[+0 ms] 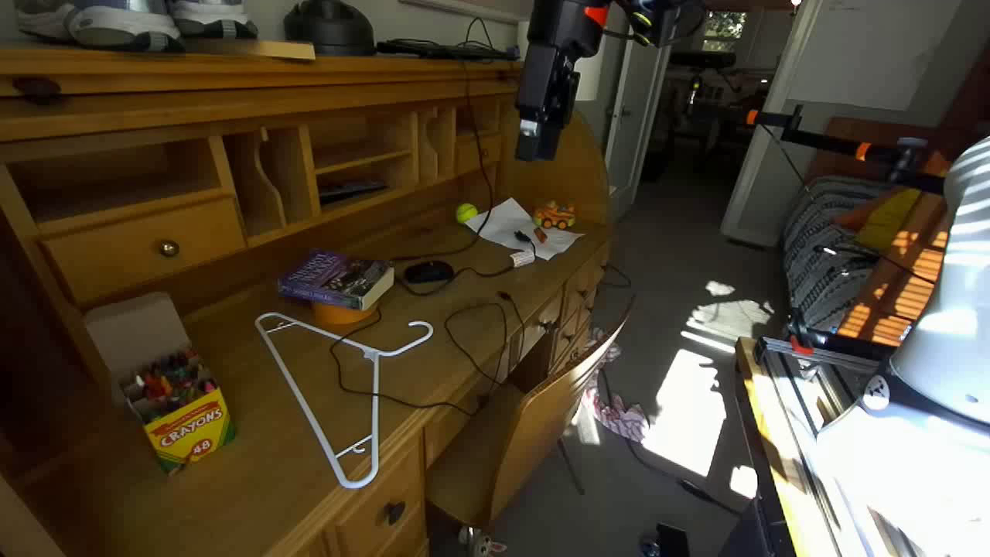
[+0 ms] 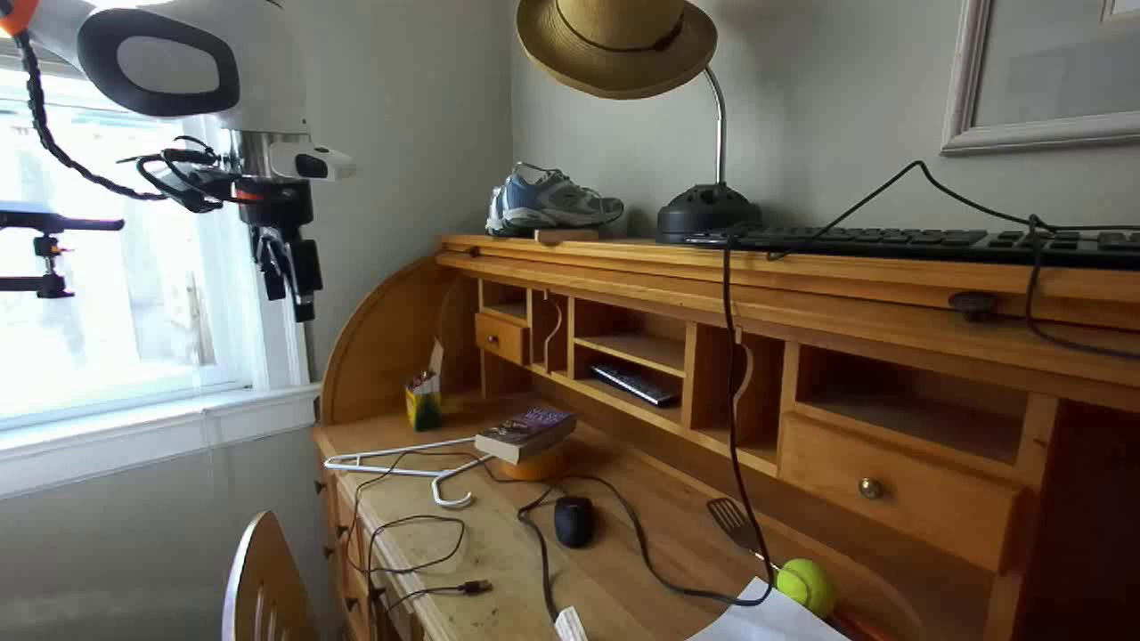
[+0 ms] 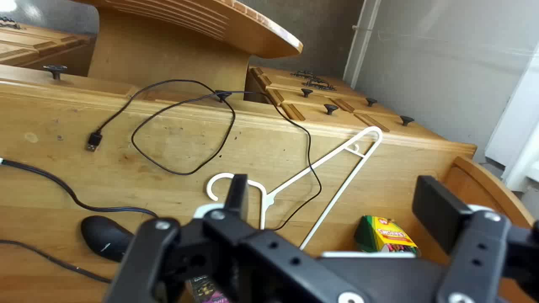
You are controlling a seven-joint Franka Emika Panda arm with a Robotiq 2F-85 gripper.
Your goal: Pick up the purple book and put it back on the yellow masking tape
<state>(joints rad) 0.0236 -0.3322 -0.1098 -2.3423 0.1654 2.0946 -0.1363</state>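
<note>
The purple book (image 1: 336, 280) lies flat on top of the yellow masking tape (image 1: 339, 315) on the desk. In an exterior view the book (image 2: 527, 433) also rests on the tape roll (image 2: 534, 466) and overhangs it. In the wrist view only a corner of the book (image 3: 209, 291) shows at the bottom, behind the left finger; the tape there is hidden or too little seen to tell. My gripper (image 3: 337, 206) is open, with nothing between its fingers. In both exterior views the gripper (image 1: 537, 147) (image 2: 291, 301) hangs in the air well above the desk, apart from the book.
A white hanger (image 1: 376, 418) lies beside the book with a black cable across it. The crayon box (image 1: 189, 433) stands open nearby. A black mouse (image 1: 429, 271), tennis ball (image 1: 466, 213), paper and toy car (image 1: 554, 216) lie farther along. Cubbyholes back the desk; a chair (image 1: 541, 410) stands in front.
</note>
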